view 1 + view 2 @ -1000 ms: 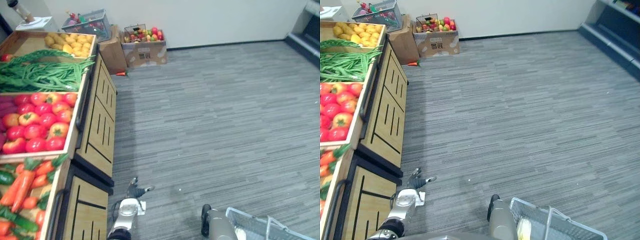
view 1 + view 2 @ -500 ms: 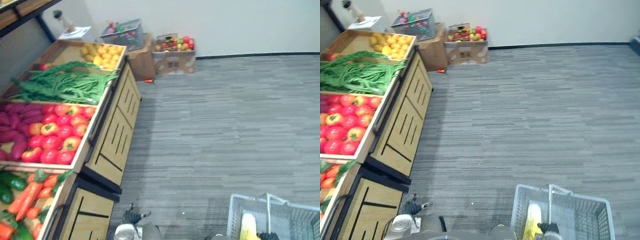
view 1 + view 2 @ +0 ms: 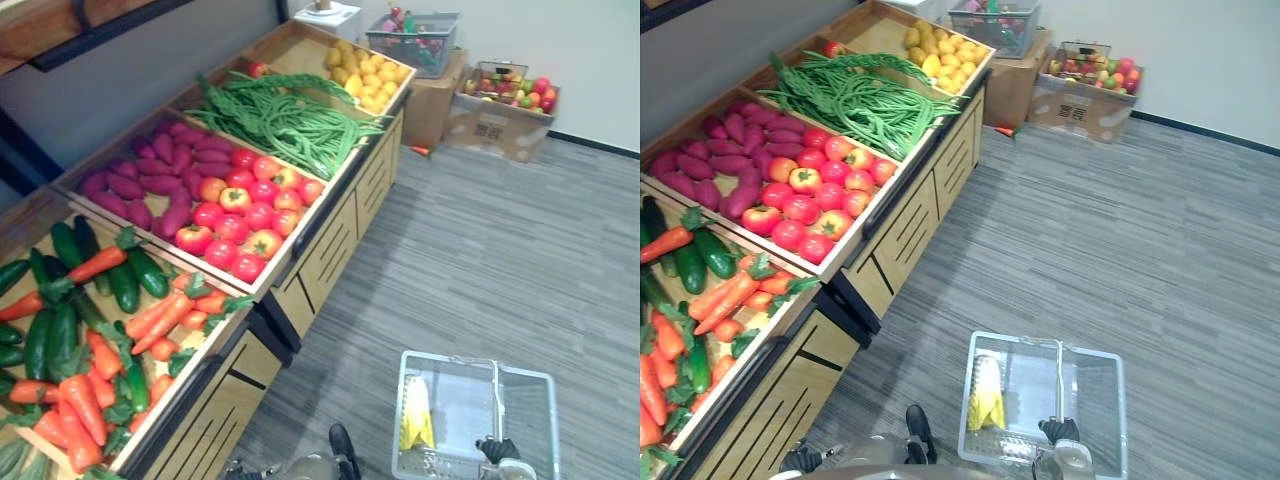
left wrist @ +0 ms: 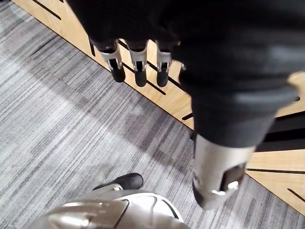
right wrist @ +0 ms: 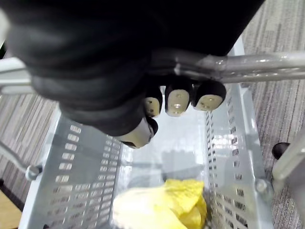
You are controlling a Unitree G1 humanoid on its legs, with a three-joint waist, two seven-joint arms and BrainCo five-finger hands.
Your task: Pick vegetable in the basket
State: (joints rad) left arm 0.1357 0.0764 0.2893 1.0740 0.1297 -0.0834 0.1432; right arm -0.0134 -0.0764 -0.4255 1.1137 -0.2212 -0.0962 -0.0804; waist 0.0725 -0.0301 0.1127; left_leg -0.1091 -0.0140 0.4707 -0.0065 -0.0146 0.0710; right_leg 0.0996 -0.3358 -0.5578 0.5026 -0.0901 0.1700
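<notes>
1. The right robot hand has its fingers curled round the metal handle of a pale plastic basket, which it holds over the grey floor.
2. A yellow vegetable, perhaps corn in its husk, lies inside the basket, along the wall nearest the stand.
3. The left robot hand hangs with straight fingers and holds nothing, just beside the wooden front of the produce stand.
4. The stand's crates hold carrots with cucumbers, then tomatoes beside purple tubers, then green beans.
5. A cardboard box by the far wall bears dark print, too small to read.
</notes>
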